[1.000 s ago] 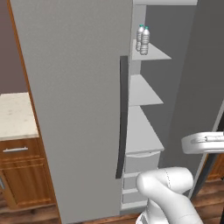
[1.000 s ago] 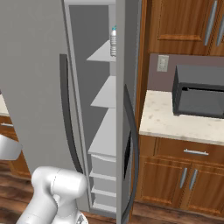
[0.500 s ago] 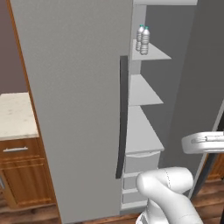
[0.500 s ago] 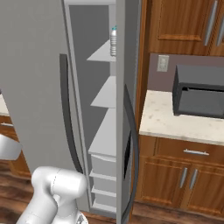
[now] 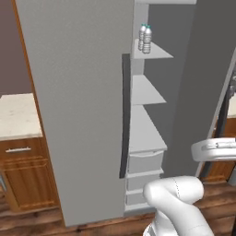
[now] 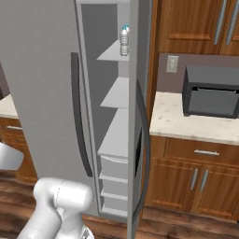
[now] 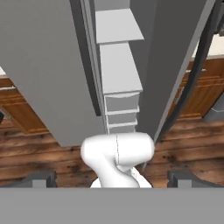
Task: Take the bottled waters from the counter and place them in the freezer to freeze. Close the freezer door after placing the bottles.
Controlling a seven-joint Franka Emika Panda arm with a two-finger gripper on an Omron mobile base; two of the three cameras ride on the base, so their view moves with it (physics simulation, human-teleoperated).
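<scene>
Evenly and softly lit throughout, with no visible lamp and no glare. Flat rendered surfaces, faint grain on the freezer door (image 5: 78,106). Only weak shading inside the freezer (image 6: 116,116), darker toward its far wall. Slightly soft, low in detail; bottles (image 5: 145,38) small and blurry. No edge distortion noticeable.

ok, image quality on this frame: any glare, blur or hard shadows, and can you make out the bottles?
Left base view: flat, even render light, no glare but slightly soft; bottled waters small and a little blurry on the top freezer shelf. Right base view: equally soft; microwave front dark, detail lost. Hand view: soft shading, wide-angle slant on the freezer door.
</scene>
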